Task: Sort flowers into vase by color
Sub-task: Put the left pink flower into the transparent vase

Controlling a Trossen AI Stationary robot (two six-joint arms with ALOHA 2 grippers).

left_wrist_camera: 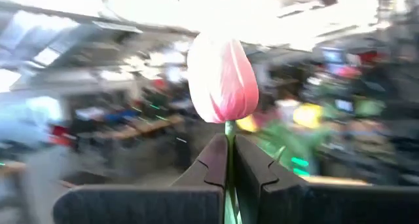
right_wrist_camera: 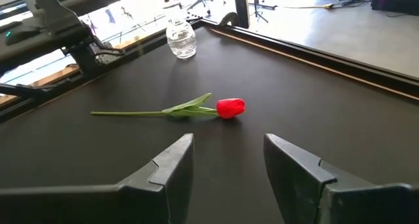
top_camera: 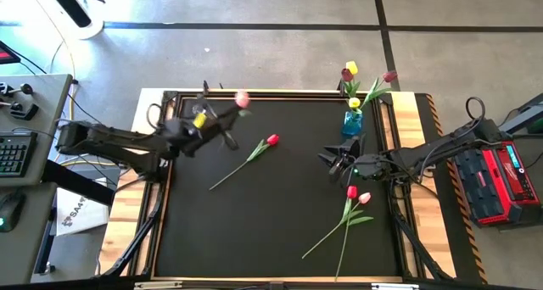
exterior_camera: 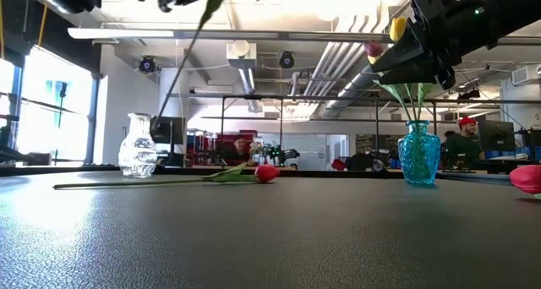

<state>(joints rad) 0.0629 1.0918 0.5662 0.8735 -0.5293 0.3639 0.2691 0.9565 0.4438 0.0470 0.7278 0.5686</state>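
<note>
My left gripper (top_camera: 231, 114) is up over the table's far left part, shut on a pink tulip (top_camera: 243, 98) whose head (left_wrist_camera: 222, 80) stands just past the fingertips. A clear glass vase (exterior_camera: 138, 145) stands at the far edge close by. My right gripper (top_camera: 339, 159) hovers open near the blue vase (top_camera: 352, 121), which holds yellow and maroon tulips (top_camera: 349, 69). A red tulip (top_camera: 271, 140) lies flat mid-table, in front of the right gripper (right_wrist_camera: 228, 152). A red tulip (top_camera: 351, 191) and a pink one (top_camera: 364, 198) lie on the near right part. My left gripper (left_wrist_camera: 229, 145) pinches the pink tulip's green stem (left_wrist_camera: 229, 129) between its two fingers, just below the head. The tulip is lifted clear of the table. The long stem (exterior_camera: 190, 52) slants down below the gripper, hanging free in the air.
The black mat has a raised frame (top_camera: 280, 95) around it. The blue vase (exterior_camera: 419, 154) stands at the far right corner. Bare mat lies between the red tulip and the near edge (top_camera: 254, 239). Monitors and a person (exterior_camera: 463, 141) show in the room behind.
</note>
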